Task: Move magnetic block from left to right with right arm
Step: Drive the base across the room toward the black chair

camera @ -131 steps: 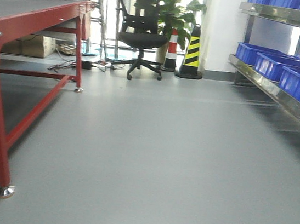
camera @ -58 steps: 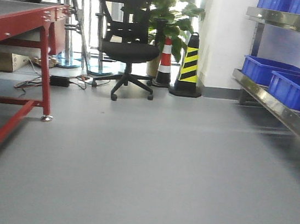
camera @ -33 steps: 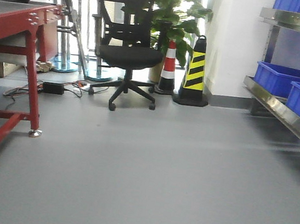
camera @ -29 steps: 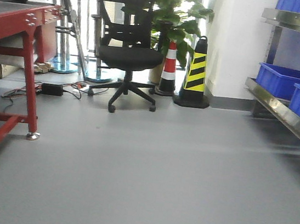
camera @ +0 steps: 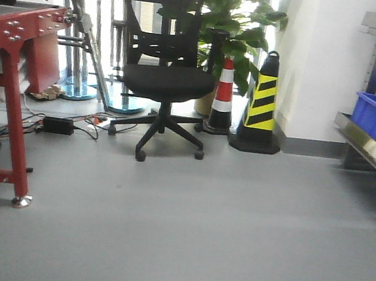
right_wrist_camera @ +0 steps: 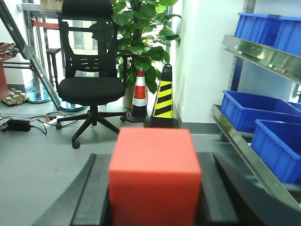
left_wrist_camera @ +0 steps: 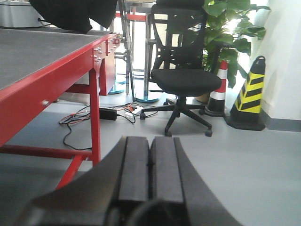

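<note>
Our right claw [right_wrist_camera: 153,159] grips the magnetic block [right_wrist_camera: 154,178] between its fingers; our left claw [left_wrist_camera: 150,142] is pinched together, empty.

Front camera: mounted low on my base, facing far across the grey floor [camera: 230,243] toward the office chair [camera: 168,82] and black-yellow cone [camera: 260,105].

Left wrist camera: looks forward along my left gripper [left_wrist_camera: 150,141], whose fingers are pressed together close under the lens. The red table [left_wrist_camera: 47,70] is near left.

Right wrist camera: looks forward over my right gripper [right_wrist_camera: 153,160]. The magnetic block [right_wrist_camera: 154,176] clamped in it fills the near foreground, with blue bins [right_wrist_camera: 256,110] at right.

Shared by all three: chair, cone, plant [camera: 235,22].
</note>
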{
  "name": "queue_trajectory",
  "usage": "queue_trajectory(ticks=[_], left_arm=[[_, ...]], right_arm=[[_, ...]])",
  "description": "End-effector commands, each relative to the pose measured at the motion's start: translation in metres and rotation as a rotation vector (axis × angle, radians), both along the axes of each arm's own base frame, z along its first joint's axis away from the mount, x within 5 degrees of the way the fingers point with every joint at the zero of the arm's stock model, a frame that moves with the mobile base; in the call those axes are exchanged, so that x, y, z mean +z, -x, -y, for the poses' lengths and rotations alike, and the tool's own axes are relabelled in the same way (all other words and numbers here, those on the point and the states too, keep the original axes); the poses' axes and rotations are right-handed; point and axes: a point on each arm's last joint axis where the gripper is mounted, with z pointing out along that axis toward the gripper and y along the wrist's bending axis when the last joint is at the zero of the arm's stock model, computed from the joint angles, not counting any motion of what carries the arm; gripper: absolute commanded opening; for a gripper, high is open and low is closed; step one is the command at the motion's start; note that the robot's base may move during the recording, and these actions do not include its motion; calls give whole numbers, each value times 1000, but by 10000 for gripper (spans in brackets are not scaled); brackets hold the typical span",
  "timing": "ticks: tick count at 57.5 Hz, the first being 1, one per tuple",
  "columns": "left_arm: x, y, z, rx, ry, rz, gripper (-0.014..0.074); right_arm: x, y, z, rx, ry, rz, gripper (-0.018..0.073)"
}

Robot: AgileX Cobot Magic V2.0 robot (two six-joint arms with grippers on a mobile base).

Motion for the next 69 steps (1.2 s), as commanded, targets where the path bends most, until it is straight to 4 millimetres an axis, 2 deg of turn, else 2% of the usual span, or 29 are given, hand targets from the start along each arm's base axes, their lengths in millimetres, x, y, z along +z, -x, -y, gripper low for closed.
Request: queue_trajectory(ticks=[1,69], left_arm=[[5,1,0,3,8,83,-126],[5,1,0,3,8,81,-126]], right_arm=[[17,1,1,-10,8,110,256],[17,1,1,-10,8,110,256]])
